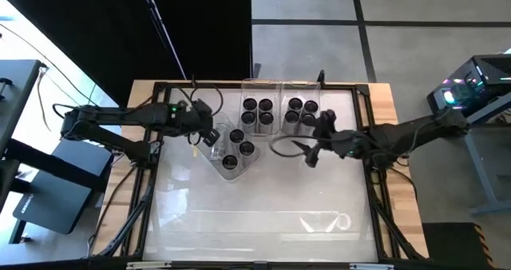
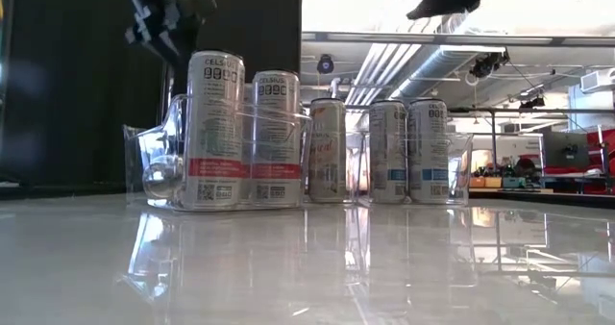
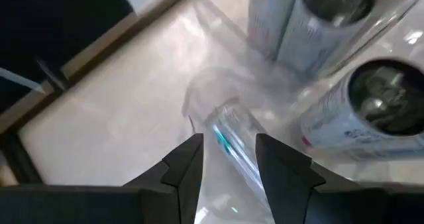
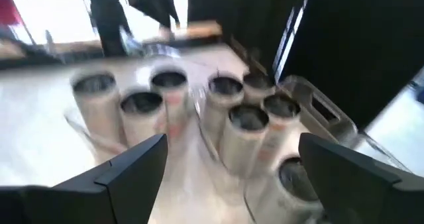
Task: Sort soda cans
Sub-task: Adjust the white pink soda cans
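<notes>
Though glare blurs the clear bin (image 3: 225, 134), the left gripper (image 3: 228, 161) hangs well above it part-open; the right gripper (image 4: 232, 161) gapes wide.

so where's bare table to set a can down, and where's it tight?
Free: the whole near half of the table, between the tilted bin and the front edge. Crowded: the far strip, where two upright bins of soda cans stand, with the left gripper and right gripper alongside.
</notes>
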{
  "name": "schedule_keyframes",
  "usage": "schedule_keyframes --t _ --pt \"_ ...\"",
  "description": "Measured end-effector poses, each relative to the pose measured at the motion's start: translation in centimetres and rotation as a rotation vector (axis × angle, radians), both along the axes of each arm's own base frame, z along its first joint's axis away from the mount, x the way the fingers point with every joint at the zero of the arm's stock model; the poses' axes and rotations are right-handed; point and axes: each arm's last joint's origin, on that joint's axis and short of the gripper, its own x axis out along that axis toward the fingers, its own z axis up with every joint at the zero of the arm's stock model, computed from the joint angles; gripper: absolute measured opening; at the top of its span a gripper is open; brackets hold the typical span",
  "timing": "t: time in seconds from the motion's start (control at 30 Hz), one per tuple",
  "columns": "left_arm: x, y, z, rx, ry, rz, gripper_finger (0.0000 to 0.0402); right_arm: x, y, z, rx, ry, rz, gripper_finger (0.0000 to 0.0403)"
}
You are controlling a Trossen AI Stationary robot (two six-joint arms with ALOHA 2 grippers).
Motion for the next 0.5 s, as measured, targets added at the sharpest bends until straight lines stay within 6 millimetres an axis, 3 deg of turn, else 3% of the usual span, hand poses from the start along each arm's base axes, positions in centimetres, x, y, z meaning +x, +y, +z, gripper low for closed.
schedule_keyframes --t 0.23,0.5 --pt "0.3 0.0 -4.4 -0.153 -0.014 0.12 0.0146 0.1 -1.0 -3.7 -0.002 -0.089 0.014 0.0336" --pt "1.4 1.8 -7.2 -0.262 -0.08 0.275 0.0238 -0.1 -1.4 -2.7 0.016 -0.089 0.149 0.0336"
